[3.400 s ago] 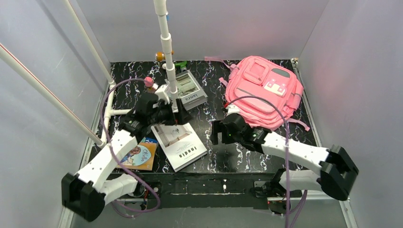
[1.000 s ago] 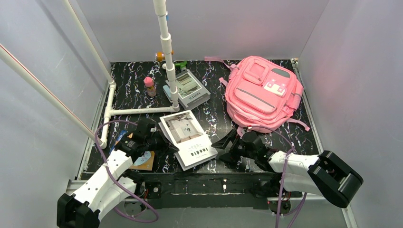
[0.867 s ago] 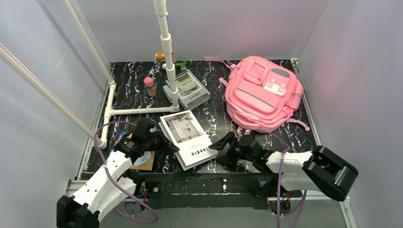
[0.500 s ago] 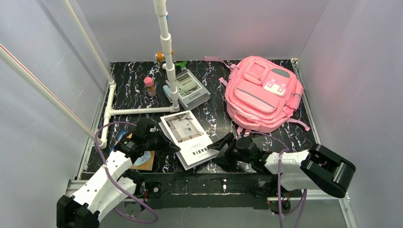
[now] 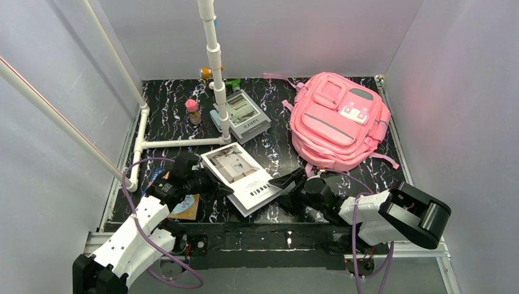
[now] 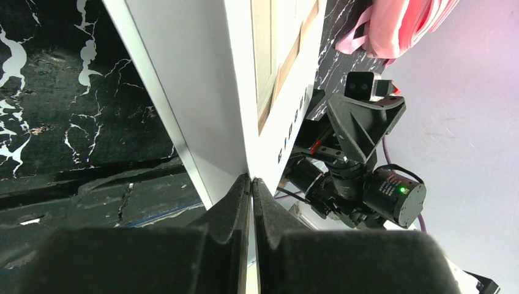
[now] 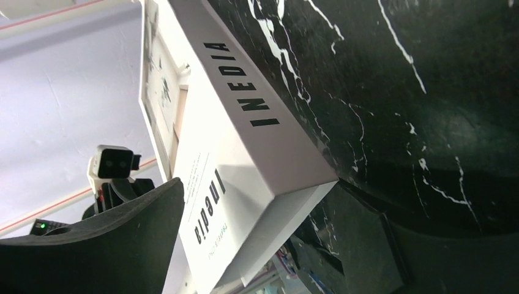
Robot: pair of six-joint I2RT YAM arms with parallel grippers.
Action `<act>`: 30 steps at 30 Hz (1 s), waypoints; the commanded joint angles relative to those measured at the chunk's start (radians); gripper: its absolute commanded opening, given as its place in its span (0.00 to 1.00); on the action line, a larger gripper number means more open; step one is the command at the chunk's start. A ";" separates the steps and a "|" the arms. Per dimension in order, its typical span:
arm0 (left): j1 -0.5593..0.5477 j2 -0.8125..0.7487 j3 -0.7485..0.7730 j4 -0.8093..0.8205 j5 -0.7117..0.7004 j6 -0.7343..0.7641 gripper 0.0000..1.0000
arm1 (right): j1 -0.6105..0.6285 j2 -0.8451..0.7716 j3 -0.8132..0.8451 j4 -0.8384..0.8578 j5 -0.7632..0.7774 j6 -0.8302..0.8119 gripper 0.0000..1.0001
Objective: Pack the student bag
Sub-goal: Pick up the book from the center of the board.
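The student bag (image 5: 339, 119), a big pink backpack, lies flat at the back right, and a strap of it shows in the left wrist view (image 6: 398, 24). A white book marked "inedia" (image 5: 242, 177) lies mid-table. My left gripper (image 5: 207, 185) is shut on the book's left edge, its fingertips (image 6: 242, 184) pinching the white book (image 6: 208, 92). My right gripper (image 5: 286, 187) stands open at the book's near right corner. In the right wrist view that corner of the book (image 7: 245, 153) sits between the spread fingers of the right gripper (image 7: 263, 245).
A grey book (image 5: 245, 116) leans by the white pipe stand (image 5: 214, 67), with a small pink bottle (image 5: 193, 111) to its left and orange and green toys (image 5: 211, 73) behind. A colourful booklet (image 5: 183, 205) lies under my left arm. A pipe frame (image 5: 177, 143) runs left.
My right gripper has moved down until the book's corner lies between its fingers. The book has turned slightly, its left edge lifted. My left gripper has closed on the book.
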 commanded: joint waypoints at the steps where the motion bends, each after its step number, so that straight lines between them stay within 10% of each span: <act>1: 0.001 -0.019 -0.018 0.005 0.035 -0.011 0.00 | 0.006 0.015 0.010 0.104 0.090 0.009 0.90; 15: 0.001 -0.016 -0.045 0.015 0.044 -0.012 0.00 | 0.019 0.144 0.007 0.260 0.091 0.033 0.44; 30: 0.001 -0.032 -0.059 0.062 0.092 -0.025 0.00 | 0.031 0.198 0.113 0.349 0.072 -0.069 0.74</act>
